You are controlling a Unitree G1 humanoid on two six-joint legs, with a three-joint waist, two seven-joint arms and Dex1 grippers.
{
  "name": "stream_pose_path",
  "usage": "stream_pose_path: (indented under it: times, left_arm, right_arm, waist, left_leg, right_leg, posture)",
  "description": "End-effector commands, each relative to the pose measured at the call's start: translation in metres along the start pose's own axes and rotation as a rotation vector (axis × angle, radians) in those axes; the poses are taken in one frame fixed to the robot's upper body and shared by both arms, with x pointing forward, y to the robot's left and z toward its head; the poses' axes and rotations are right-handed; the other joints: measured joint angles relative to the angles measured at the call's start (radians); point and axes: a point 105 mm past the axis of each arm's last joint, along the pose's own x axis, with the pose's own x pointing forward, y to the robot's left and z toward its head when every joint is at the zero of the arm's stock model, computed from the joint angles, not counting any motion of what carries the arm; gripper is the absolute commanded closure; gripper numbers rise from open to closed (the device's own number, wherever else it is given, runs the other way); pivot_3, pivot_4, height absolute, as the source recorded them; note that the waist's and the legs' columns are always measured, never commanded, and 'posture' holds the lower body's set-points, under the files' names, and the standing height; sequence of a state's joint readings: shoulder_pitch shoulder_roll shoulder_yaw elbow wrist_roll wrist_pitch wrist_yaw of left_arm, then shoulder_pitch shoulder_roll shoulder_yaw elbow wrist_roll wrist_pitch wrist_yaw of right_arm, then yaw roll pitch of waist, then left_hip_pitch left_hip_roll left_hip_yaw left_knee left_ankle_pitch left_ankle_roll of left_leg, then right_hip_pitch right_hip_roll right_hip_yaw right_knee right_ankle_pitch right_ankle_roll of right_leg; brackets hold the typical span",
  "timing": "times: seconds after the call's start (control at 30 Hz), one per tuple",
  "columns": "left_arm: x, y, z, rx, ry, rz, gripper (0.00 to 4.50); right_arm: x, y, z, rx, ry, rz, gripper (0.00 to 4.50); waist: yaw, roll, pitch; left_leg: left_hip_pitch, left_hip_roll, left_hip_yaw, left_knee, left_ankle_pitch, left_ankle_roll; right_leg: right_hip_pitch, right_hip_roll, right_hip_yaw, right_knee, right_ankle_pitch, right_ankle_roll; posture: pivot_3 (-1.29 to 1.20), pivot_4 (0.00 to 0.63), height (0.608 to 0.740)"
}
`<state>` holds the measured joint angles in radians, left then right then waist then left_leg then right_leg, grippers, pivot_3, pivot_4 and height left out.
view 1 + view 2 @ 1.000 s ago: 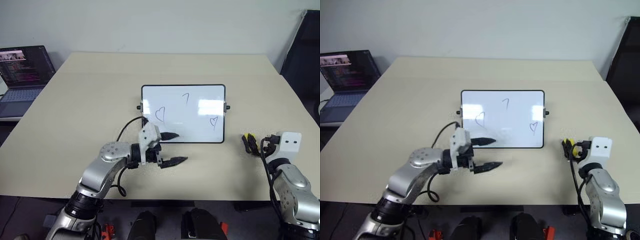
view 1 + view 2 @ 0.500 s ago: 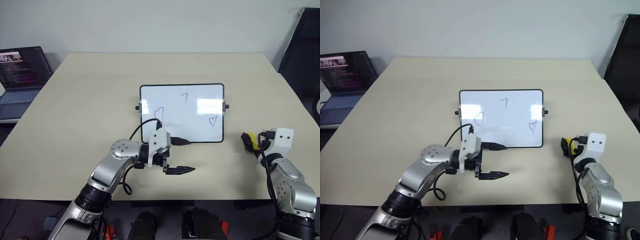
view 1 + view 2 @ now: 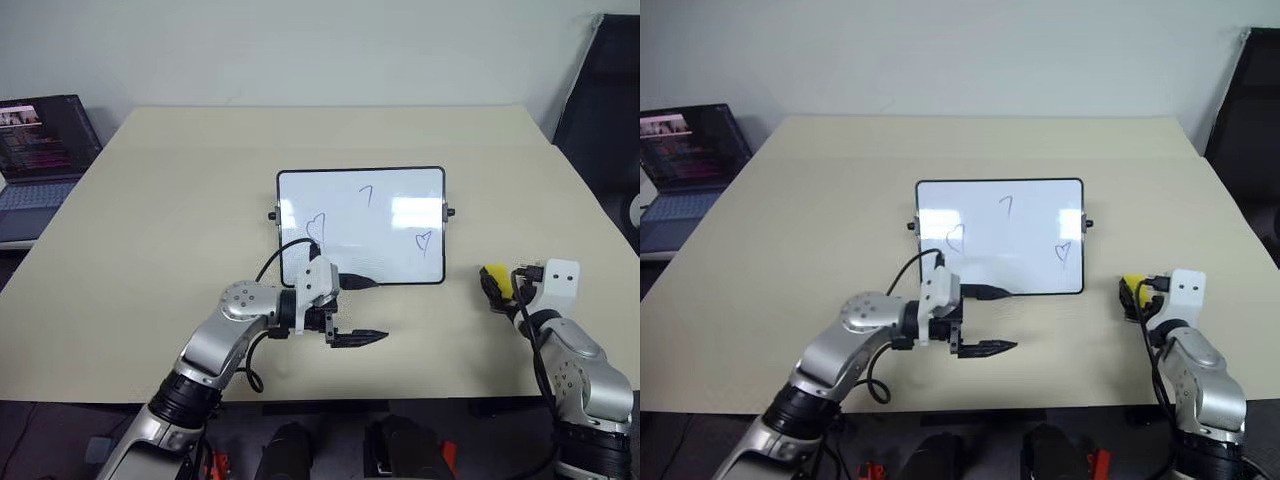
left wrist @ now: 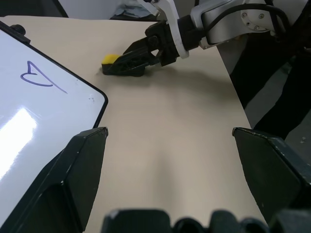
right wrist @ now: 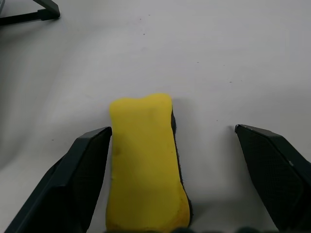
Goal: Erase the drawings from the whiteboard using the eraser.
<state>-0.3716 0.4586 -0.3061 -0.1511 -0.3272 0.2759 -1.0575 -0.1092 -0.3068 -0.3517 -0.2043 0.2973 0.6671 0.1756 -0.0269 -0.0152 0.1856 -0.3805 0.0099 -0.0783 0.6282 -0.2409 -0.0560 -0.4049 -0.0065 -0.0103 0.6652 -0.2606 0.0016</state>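
Step in hand: eraser (image 5: 146,165) being approached, not yet gripped. Right gripper (image 5: 170,145) spread wide, eraser lying between fingers, nearer one finger (on table (image 3: 200,190)). Whiteboard (image 3: 360,225) well aside, drawings (image 3: 316,226) untouched. Next judged needed: fingers closed on eraser. Left gripper (image 3: 360,310) parted, empty.
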Motion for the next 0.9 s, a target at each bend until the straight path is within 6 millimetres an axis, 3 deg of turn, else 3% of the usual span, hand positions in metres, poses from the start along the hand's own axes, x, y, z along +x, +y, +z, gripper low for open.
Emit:
stream_pose_path:
  times: [0.03, 0.23, 0.27, 0.33, 0.6, 0.9]
  left_arm:
    - [-0.0067, 0.0056, 0.0089, 0.040, -0.018, 0.029, 0.00]
    - [-0.0088, 0.0102, 0.0081, 0.047, -0.012, 0.049, 0.00]
    - [-0.0089, 0.0108, 0.0082, 0.048, -0.012, 0.051, 0.00]
    - [-0.0087, 0.0113, 0.0084, 0.050, -0.012, 0.053, 0.00]
    - [-0.0084, 0.0116, 0.0085, 0.053, -0.010, 0.054, 0.00]
    - [-0.0092, 0.0134, 0.0082, 0.057, -0.006, 0.063, 0.00]
  right_arm:
    - [-0.0004, 0.0012, 0.0120, -0.009, -0.035, 0.015, 0.03]
    - [0.0012, 0.0031, 0.0122, -0.006, -0.031, 0.021, 0.03]
    - [0.0013, 0.0037, 0.0122, -0.006, -0.031, 0.024, 0.20]
    - [0.0015, 0.0044, 0.0123, -0.004, -0.030, 0.028, 0.62]
    - [0.0018, 0.0067, 0.0134, 0.005, -0.037, 0.038, 3.29]
    - [0.0029, 0.0064, 0.0157, 0.000, -0.043, 0.040, 3.32]
  waist:
    - [0.000, 0.000, 0.000]
    - [0.000, 0.000, 0.000]
    - [0.000, 0.000, 0.000]
    - [0.000, 0.000, 0.000]
    - [0.000, 0.000, 0.000]
    - [0.000, 0.000, 0.000]
  left_leg:
    - [0.000, 0.000, 0.000, 0.000, 0.000, 0.000]
    - [0.000, 0.000, 0.000, 0.000, 0.000, 0.000]
    - [0.000, 0.000, 0.000, 0.000, 0.000, 0.000]
    - [0.000, 0.000, 0.000, 0.000, 0.000, 0.000]
    - [0.000, 0.000, 0.000, 0.000, 0.000, 0.000]
    - [0.000, 0.000, 0.000, 0.000, 0.000, 0.000]
  right_leg:
    - [0.000, 0.000, 0.000, 0.000, 0.000, 0.000]
    - [0.000, 0.000, 0.000, 0.000, 0.000, 0.000]
    - [0.000, 0.000, 0.000, 0.000, 0.000, 0.000]
    - [0.000, 0.000, 0.000, 0.000, 0.000, 0.000]
    - [0.000, 0.000, 0.000, 0.000, 0.000, 0.000]
    - [0.000, 0.000, 0.000, 0.000, 0.000, 0.000]
  posture:
    - [0.00, 0.150, 0.740]
    - [0.00, 0.150, 0.740]
    - [0.00, 0.150, 0.740]
    - [0.00, 0.150, 0.740]
    - [0.00, 0.150, 0.740]
    - [0.00, 0.150, 0.740]
